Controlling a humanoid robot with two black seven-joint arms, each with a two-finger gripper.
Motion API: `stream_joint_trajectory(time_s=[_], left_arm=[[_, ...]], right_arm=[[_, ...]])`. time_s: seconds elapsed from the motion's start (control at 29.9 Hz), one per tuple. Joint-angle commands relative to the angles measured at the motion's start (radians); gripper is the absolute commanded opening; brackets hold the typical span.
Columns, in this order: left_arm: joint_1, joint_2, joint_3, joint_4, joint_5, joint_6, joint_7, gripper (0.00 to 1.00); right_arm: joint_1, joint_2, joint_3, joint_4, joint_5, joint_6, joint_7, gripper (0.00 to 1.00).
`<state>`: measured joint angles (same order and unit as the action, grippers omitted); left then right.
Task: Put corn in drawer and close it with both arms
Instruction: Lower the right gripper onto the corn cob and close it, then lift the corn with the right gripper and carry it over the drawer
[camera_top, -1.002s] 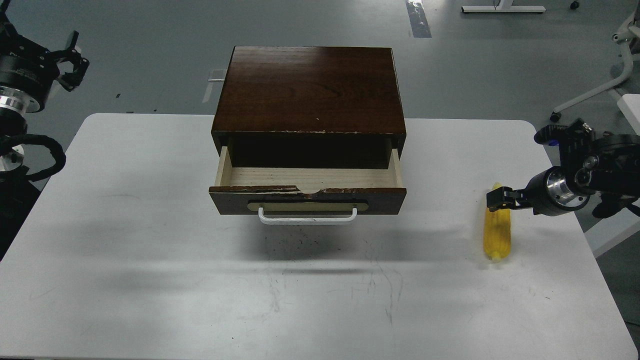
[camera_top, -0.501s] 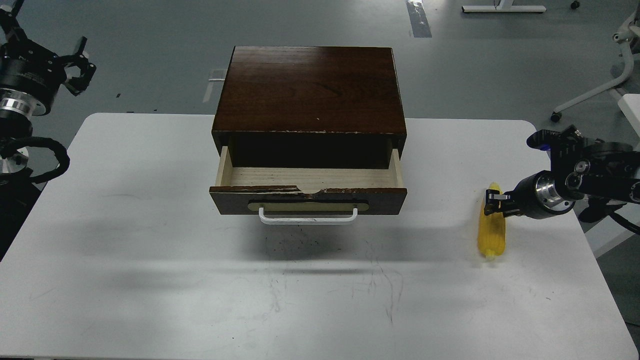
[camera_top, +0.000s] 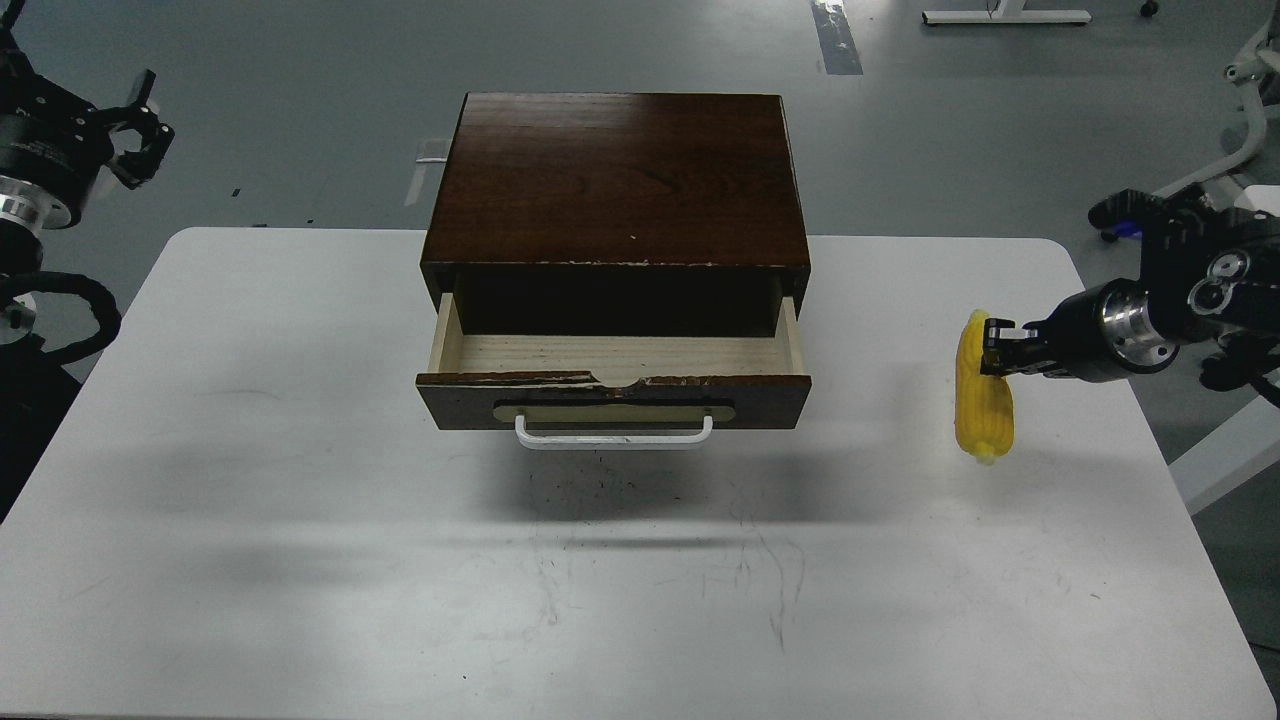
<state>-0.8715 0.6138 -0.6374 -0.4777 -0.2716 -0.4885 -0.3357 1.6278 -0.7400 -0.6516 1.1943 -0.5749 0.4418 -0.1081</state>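
one corn (camera_top: 983, 405) in right jaws, drawer (camera_top: 615, 385) open

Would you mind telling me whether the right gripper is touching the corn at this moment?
Touching. The head view shows the right gripper closed on the upper end of the corn, which hangs from it.

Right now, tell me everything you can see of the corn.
The corn is a bright yellow, glossy, toy-like cob with rows of kernels. It hangs roughly upright, pale stub end down, over the table's right side, right of the open drawer. The right gripper grips its upper part; nothing else touches it.
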Motion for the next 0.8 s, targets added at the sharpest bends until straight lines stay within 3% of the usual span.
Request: stream_joint_trajectory(time_s=[0.0, 0.33, 0.47, 0.6, 0.77], left_arm=[[-0.001, 0.001, 0.001, -0.001, 0.0, 0.0, 0.001, 0.98], [0.003, 0.04, 0.013, -0.002, 0.005, 0.0, 0.0, 0.98], [0.003, 0.049, 0.05, -0.006, 0.006, 0.0, -0.002, 0.98], [-0.003, 0.056, 0.051, -0.006, 0.025, 0.0, 0.0, 0.98], [-0.009, 0.07, 0.051, -0.006, 0.049, 0.0, 0.0, 0.98]], right_arm=[[0.165, -0.015, 0.001, 0.043, -0.013, 0.026, -0.001, 0.0], [0.509, 0.094, 0.056, 0.2, -0.331, 0.047, 0.025, 0.0], [0.52, 0.192, 0.156, 0.3, -0.512, 0.047, 0.03, 0.0], [0.511, 0.284, 0.168, 0.349, -0.718, 0.047, 0.085, 0.0], [0.454, 0.367, 0.168, 0.404, -0.955, 0.047, 0.099, 0.0]])
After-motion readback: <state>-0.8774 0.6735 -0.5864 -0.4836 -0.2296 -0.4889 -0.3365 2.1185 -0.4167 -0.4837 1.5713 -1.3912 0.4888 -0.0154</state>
